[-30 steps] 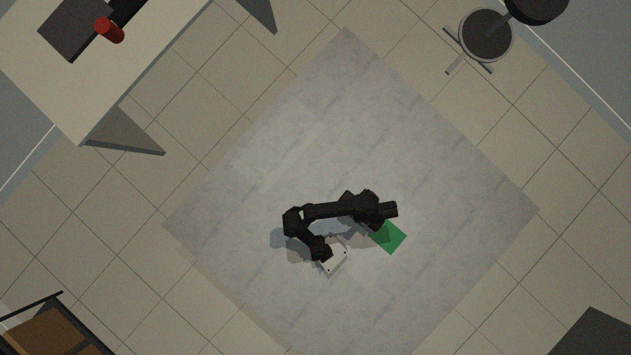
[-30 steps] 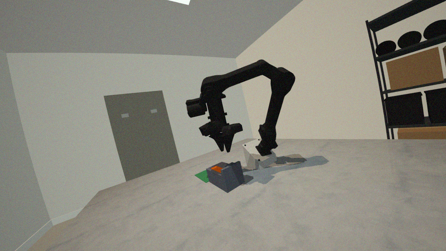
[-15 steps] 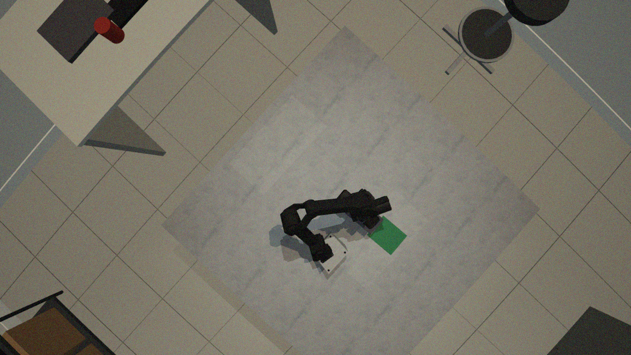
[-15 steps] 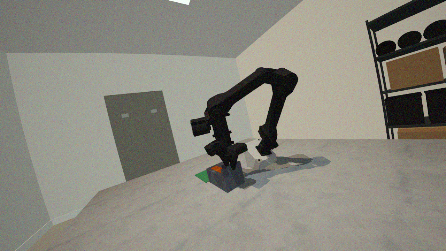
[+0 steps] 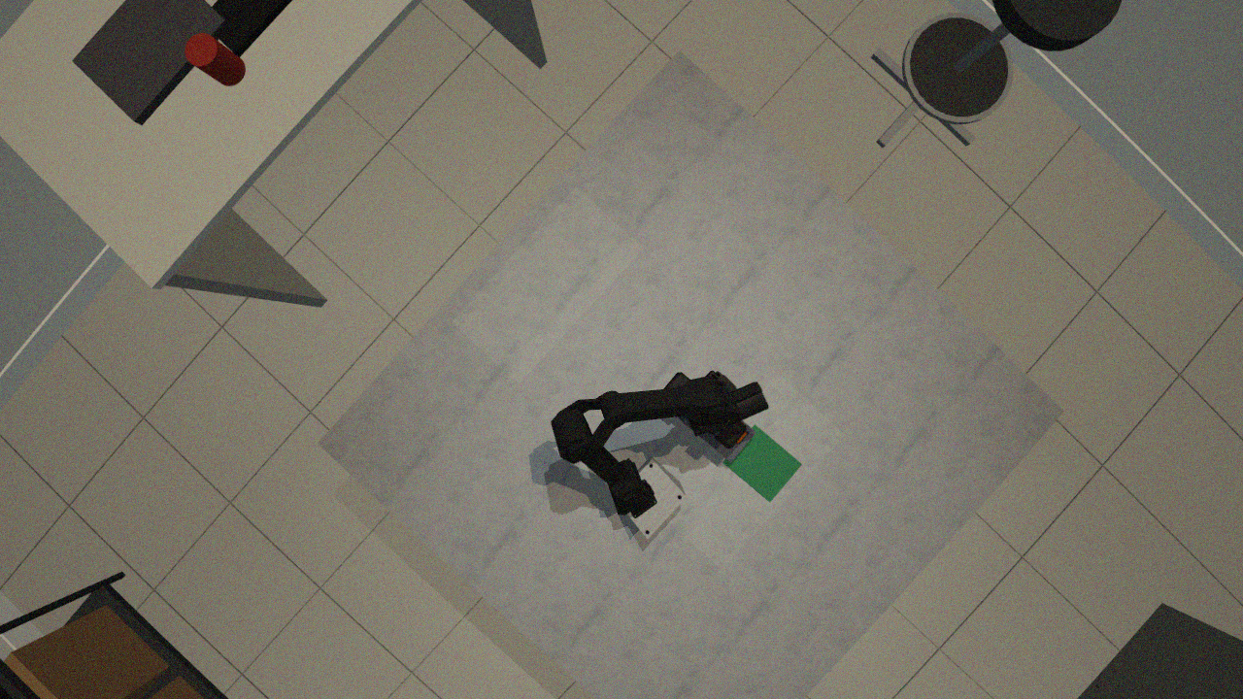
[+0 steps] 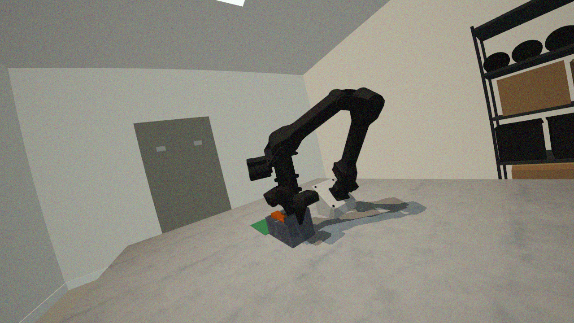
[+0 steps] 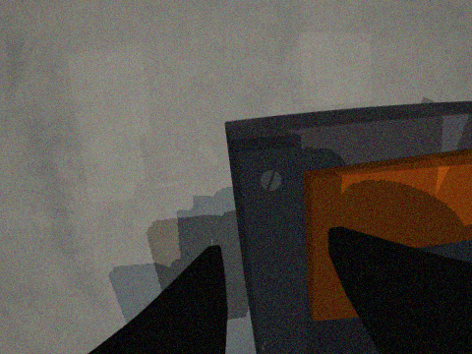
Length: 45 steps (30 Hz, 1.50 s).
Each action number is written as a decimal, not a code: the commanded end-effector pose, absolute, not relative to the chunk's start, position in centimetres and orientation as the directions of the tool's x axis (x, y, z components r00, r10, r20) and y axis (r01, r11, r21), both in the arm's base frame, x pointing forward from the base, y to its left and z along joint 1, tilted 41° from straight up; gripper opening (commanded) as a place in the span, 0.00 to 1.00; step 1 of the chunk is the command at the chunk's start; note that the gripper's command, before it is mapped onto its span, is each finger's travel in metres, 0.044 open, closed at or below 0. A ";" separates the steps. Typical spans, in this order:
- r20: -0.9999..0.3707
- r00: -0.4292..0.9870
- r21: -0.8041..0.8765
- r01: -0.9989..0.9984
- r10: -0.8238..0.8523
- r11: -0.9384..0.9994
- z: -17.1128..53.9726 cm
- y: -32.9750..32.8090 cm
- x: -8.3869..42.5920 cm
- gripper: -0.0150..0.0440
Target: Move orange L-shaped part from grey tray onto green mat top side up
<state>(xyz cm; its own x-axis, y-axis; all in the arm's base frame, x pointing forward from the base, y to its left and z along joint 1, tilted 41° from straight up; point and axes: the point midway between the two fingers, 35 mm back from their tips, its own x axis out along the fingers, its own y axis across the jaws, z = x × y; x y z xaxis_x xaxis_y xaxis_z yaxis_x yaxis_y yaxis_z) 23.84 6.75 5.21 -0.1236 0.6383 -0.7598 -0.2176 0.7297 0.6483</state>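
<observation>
Gripper (image 6: 289,219) (image 7: 275,250) stands part open, nothing held — one fingertip over the L-shaped end of the orange part (image 5: 742,437) (image 6: 277,216) (image 7: 322,206), the other outside the tray (image 5: 738,451) (image 6: 289,230) (image 7: 267,236); the part is tipped, its far end up out of its pocket; pressing off-centre could jam it, while slipping inward might stop the far end rising further — and too hard a push could shift the tray.

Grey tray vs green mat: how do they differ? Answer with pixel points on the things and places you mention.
Colour: the grey tray (image 5: 737,449) (image 6: 303,233) (image 7: 271,246) is dark blue-grey; the green mat (image 5: 769,469) (image 6: 260,227) is bright green.
Build: the tray is a raised block with a pocket; the mat is thin and flat.
Pincer: fingers are down at the tray, not at the mat.
Shared: both sit on the same marbled surface, side by side.
</observation>
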 end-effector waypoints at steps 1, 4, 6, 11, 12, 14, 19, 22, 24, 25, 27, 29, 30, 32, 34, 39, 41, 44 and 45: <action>-0.756 -0.126 0.653 -0.211 0.642 0.727 4.7 7.2 23.7 0.56; -0.756 -0.126 0.653 -0.211 0.642 0.727 4.3 7.6 23.6 0.56; -0.756 -0.126 0.653 -0.211 0.643 0.727 4.1 7.8 23.5 0.56; -0.755 -0.126 0.654 -0.211 0.643 0.726 3.6 8.2 23.4 0.56; -0.755 -0.126 0.654 -0.211 0.643 0.726 3.5 8.3 23.4 0.56; -0.755 -0.126 0.654 -0.211 0.643 0.726 3.5 8.3 23.4 0.56; -0.755 -0.126 0.654 -0.211 0.643 0.726 3.5 8.3 23.4 0.56; -0.754 -0.124 0.655 -0.216 0.645 0.724 3.7 8.2 23.5 0.56; -0.754 -0.124 0.655 -0.216 0.645 0.724 3.7 8.2 23.5 0.56; -0.754 -0.124 0.655 -0.216 0.645 0.724 3.7 8.2 23.5 0.56; -0.754 -0.125 0.655 -0.216 0.644 0.725 3.9 8.2 23.5 0.56; -0.755 -0.125 0.654 -0.214 0.644 0.725 4.4 8.2 23.4 0.56; -0.755 -0.125 0.654 -0.213 0.644 0.726 4.7 8.3 23.4 0.56; -0.755 -0.126 0.654 -0.212 0.643 0.726 5.3 8.3 23.3 0.56; -0.755 -0.126 0.654 -0.211 0.643 0.726 5.3 8.3 23.3 0.56; -0.759 -0.124 0.650 -0.211 0.639 0.730 6.6 6.7 24.0 0.56; -0.761 -0.124 0.647 -0.211 0.637 0.732 8.1 5.0 24.5 0.56; -0.760 -0.126 0.648 -0.210 0.637 0.732 10.6 2.4 24.8 0.56; -0.759 -0.127 0.650 -0.210 0.638 0.731 11.2 1.7 24.8 0.56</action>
